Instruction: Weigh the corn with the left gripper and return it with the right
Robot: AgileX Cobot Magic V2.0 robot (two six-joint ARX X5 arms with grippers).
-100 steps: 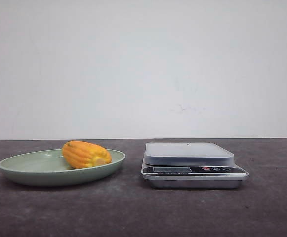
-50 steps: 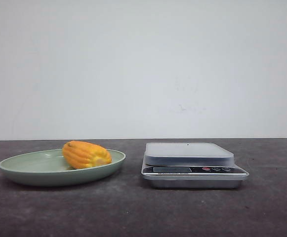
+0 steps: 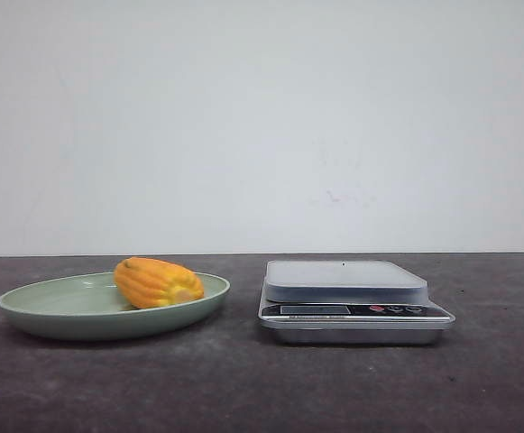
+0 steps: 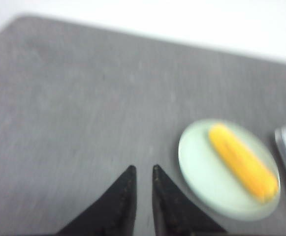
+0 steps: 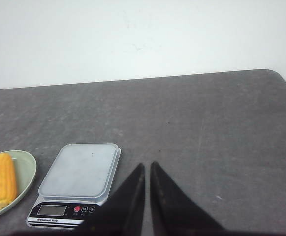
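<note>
Gray table: only wrist views show both closed jaws.

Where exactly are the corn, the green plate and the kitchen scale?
corn point(image 3: 156, 281): front view, middle of the cob.
green plate point(image 3: 27, 317): front view, its outer wall, left part.
kitchen scale point(image 3: 344, 274): front view, centre of the weighing platform.
</note>
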